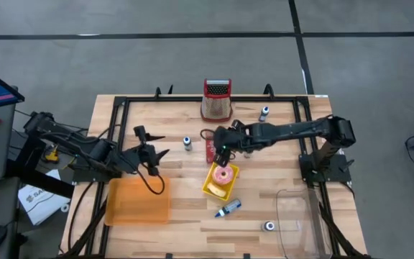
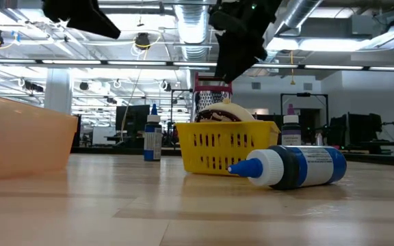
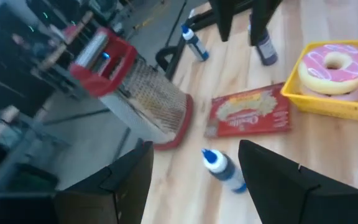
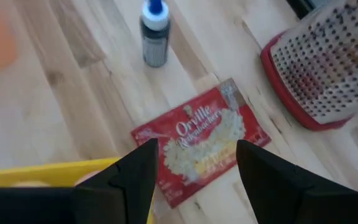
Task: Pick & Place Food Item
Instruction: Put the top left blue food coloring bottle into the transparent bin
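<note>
You can read one brand clearly — "Orville Redenbacher's" in white script across the red popcorn packet [image 4: 199, 148] lying flat on the table. In the left wrist view the same packet's lettering is blurred, but "Orville" can still be made out. The blue-and-white bottle [image 2: 294, 166] lying on its side in the low view carries a label, but you cannot read any words on it — nor on the small upright bottles. Apart from the letters "SA" on the white box on the floor, no other text, number or sign is legible.
</note>
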{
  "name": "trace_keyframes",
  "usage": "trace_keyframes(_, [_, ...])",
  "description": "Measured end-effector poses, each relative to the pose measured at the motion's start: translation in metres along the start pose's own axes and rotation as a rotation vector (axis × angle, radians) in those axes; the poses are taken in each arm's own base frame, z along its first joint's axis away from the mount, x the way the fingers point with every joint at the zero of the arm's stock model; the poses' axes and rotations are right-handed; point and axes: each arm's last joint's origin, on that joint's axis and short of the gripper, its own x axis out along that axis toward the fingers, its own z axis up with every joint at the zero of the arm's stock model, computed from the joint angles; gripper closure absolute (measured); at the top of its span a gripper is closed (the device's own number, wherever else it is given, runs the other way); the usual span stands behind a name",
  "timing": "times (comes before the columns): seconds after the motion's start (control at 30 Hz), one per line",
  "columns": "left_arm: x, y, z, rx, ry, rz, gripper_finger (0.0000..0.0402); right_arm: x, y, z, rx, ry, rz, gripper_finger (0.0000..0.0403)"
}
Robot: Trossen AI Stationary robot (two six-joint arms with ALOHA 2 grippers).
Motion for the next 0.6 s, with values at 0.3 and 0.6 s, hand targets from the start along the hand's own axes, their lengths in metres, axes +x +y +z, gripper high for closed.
trace_keyframes(0.3, [0.025, -0.005, -0.024, -0.077, 0.020, -0.008, 0.0169, -0.006, 0.015, -0.005, -0.074, 0.001, 0.054, 0.0193])
trace_keyframes(0.6, [0.073, 0.029, -0.047, -0.279, 0.100, -0.062, 0.0116, -0.026, 0.055, -0.026, -0.167, -0.011, 0.120, 0.0193])
